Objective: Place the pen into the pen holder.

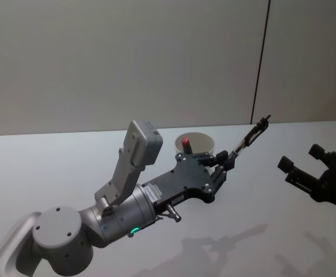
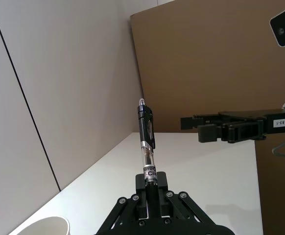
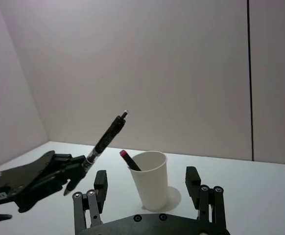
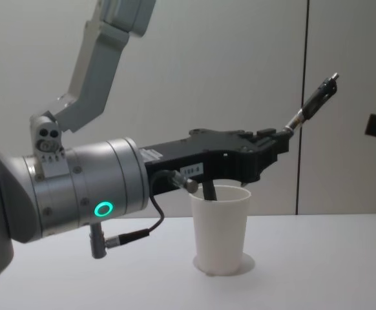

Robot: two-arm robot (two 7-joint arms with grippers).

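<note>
The left claw is clamped shut on the lower end of the pen, which slants up and away to its right. Just below that claw's palm, the pen holder stands on the table with a red-capped marker inside. Farther right, over bare table, the right claw hangs spread wide and holds nothing, well apart from the pen.

The left claw hides part of the cup behind it. The low end of the pen is lost between its fingers. The right claw is cut off at the edge.
</note>
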